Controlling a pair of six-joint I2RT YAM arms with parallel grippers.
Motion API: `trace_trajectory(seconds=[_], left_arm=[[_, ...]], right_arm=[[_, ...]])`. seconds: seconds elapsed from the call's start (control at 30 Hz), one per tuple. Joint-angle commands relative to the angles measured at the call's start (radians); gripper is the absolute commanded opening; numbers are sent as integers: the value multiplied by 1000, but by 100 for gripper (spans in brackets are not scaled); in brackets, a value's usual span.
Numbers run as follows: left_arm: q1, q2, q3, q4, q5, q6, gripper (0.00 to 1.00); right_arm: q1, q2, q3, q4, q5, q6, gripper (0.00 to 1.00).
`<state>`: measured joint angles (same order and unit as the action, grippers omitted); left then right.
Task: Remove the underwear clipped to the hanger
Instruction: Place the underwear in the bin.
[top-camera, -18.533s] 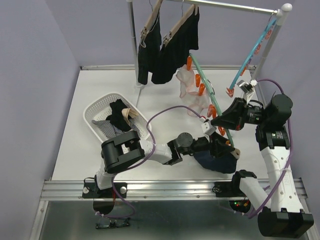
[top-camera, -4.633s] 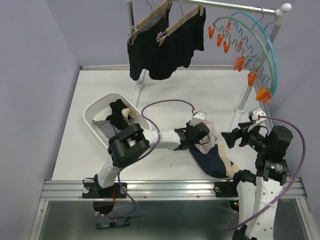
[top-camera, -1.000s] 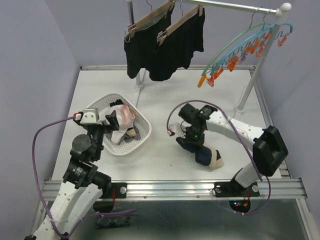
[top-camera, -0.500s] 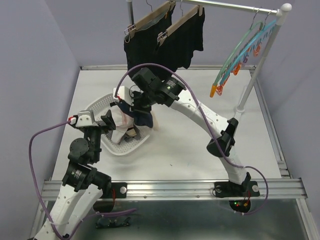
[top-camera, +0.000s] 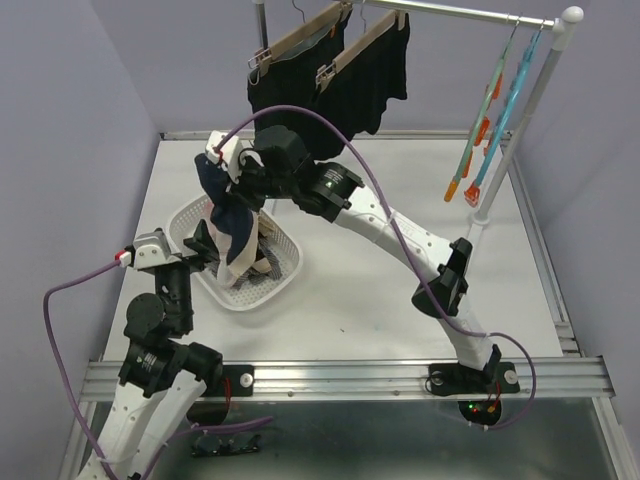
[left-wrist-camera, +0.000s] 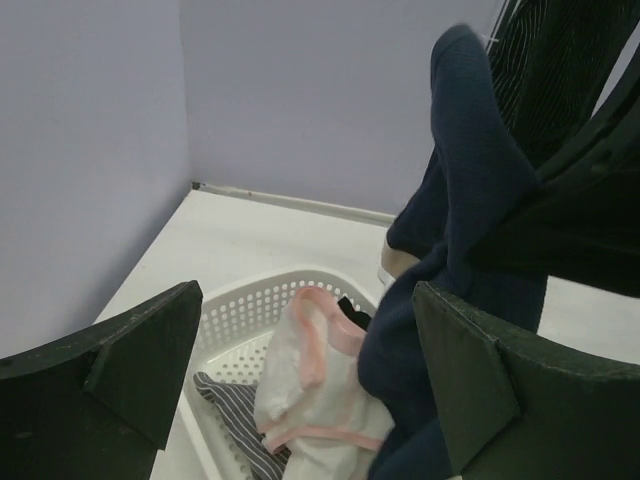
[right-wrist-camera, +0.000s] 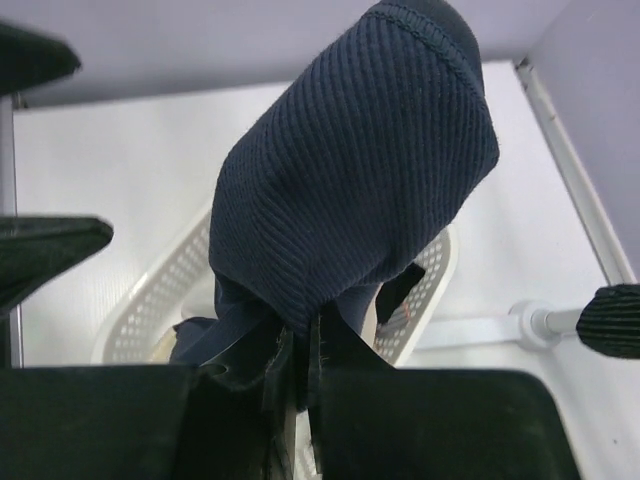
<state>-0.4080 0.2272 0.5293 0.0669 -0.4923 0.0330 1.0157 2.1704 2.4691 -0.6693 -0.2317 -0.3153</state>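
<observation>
- My right end effector (top-camera: 243, 186) was pinched tight on a navy ribbed cloth garment (right-wrist-camera: 350, 170), a fold of it caught between the closed fingers.
- That navy piece hung over the white perforated plastic basket (top-camera: 291, 256), its lower end draping down into it.
- My left end effector (left-wrist-camera: 308, 330) stood wide, holding nothing, just beside the basket's near rim and facing the hanging cloth.
- Inside the basket I saw a white garment with pink trim (left-wrist-camera: 310, 390) and a grey-striped piece (left-wrist-camera: 235, 405) beside it.
- Two large black boxer-style shorts (top-camera: 285, 100) were clipped to wooden hangers on the rail at the far side of the white surface (top-camera: 350, 300).
- A teal hanger with orange clips (top-camera: 505, 100) dangled from the rail's right end, nothing clipped to it.
</observation>
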Motion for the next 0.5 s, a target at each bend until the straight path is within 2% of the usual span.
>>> trace_trajectory(seconds=[0.0, 0.33, 0.47], left_arm=[[9, -25, -18, 59, -38, -1, 99], [9, -40, -18, 59, -43, -5, 99], [9, -42, -18, 59, -48, -4, 99]], right_arm=[[3, 20, 25, 252, 38, 122, 1], [0, 106, -251, 292, 86, 61, 1], [-2, 124, -355, 281, 16, -20, 3]])
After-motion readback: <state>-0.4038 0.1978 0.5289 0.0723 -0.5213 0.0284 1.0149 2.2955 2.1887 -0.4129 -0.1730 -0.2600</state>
